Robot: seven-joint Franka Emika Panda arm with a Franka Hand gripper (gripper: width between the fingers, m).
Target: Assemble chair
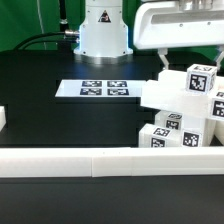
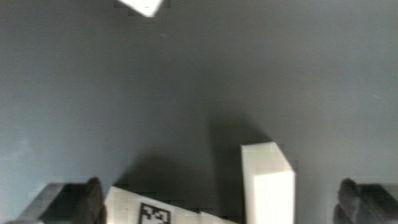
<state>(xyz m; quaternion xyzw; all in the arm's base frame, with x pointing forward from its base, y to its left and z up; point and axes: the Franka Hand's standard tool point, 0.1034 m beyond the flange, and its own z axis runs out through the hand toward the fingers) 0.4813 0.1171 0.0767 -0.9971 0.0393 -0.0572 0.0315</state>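
The chair's glossy white pieces [image 1: 185,112] lie piled at the exterior view's right, their black-and-white tags facing several ways. My gripper [image 1: 168,66] hangs just above the top of that pile, apart from it. In the wrist view the gripper [image 2: 219,205] is open, with its dark fingers [image 2: 79,203] wide apart. Between them, below, stands a white post [image 2: 263,185], and beside it lies a tagged white piece [image 2: 164,208]. Neither finger touches a piece.
A long low white rail [image 1: 70,162] runs along the table's near edge. The marker board [image 1: 105,89] lies flat in the middle, in front of the arm's base [image 1: 103,30]. A small white block [image 1: 3,118] shows at the exterior view's left edge.
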